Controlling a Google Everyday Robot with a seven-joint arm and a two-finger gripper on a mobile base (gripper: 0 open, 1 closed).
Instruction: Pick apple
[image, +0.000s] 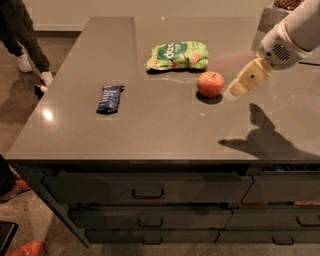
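Observation:
The apple (210, 83), small, round and orange-red with a yellowish blush, sits on the grey countertop (165, 130) right of centre. My gripper (236, 90) reaches in from the upper right on a white arm. Its cream-coloured tip hangs just to the right of the apple, well above the surface, not touching it. It holds nothing.
A green crinkly snack bag (178, 55) lies just behind the apple. A dark blue wrapped bar (109, 98) lies at the left. A person's legs (22, 35) stand at the far left. Drawers (147, 190) run below the front edge.

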